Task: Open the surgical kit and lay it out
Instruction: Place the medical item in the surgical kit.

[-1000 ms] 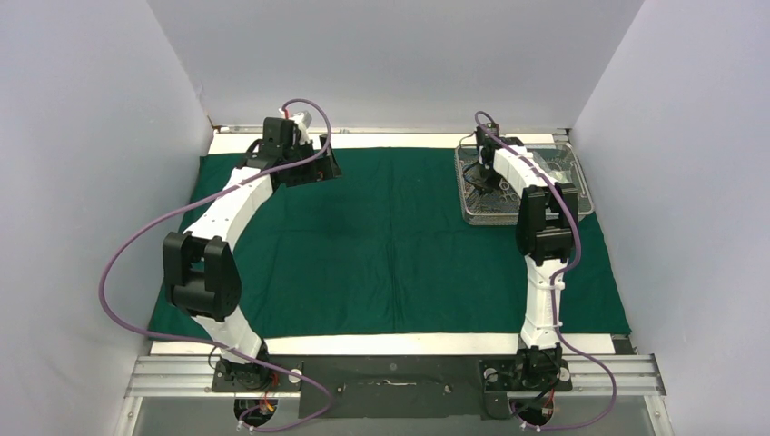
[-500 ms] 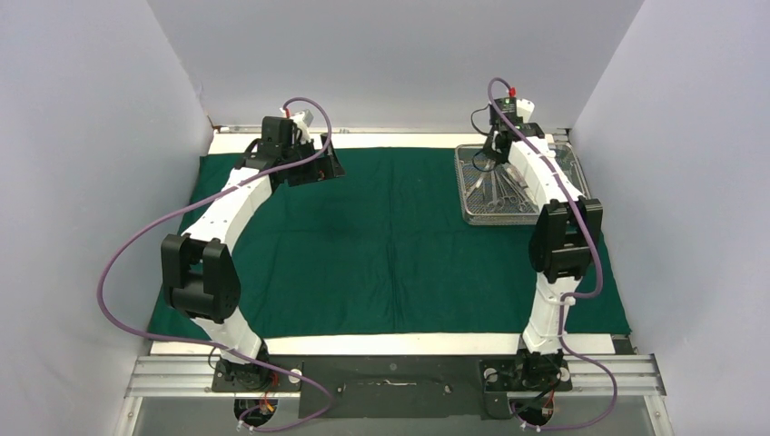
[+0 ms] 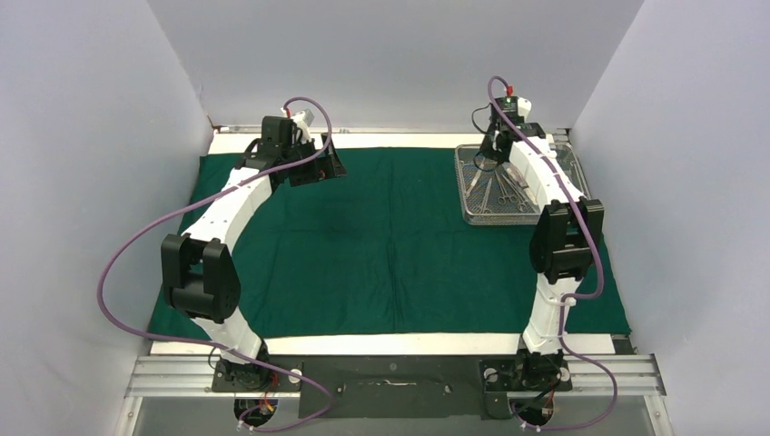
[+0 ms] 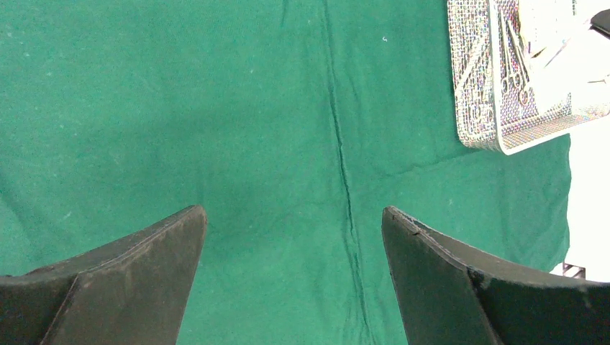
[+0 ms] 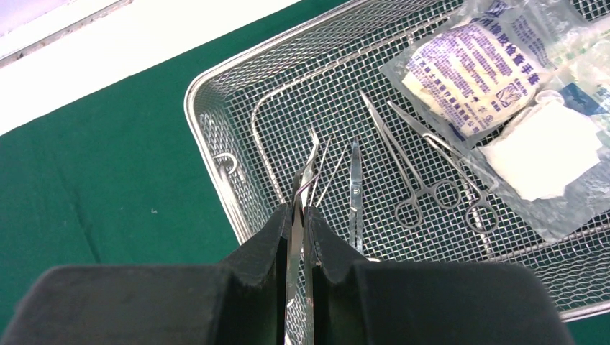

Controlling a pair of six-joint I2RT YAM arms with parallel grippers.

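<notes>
As black fingers (image 5: 265, 248) pinch slim tweezers (image 5: 308, 169), a wire-mesh tray (image 5: 288, 79) lies beneath.

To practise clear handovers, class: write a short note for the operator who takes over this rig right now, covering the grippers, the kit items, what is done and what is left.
Left gripper: open, empty, hovering over the green cloth.
Right gripper: shut on the tweezers, above the mesh tray.
Things: the cloth is spread flat, with the tray on its far right corner. The tray holds two ring-handled forceps and the gauze packets.
Done: cloth opened, tweezers gripped.
Left: lay the tweezers on the cloth, then probably the rest of the tray's contents.
</notes>
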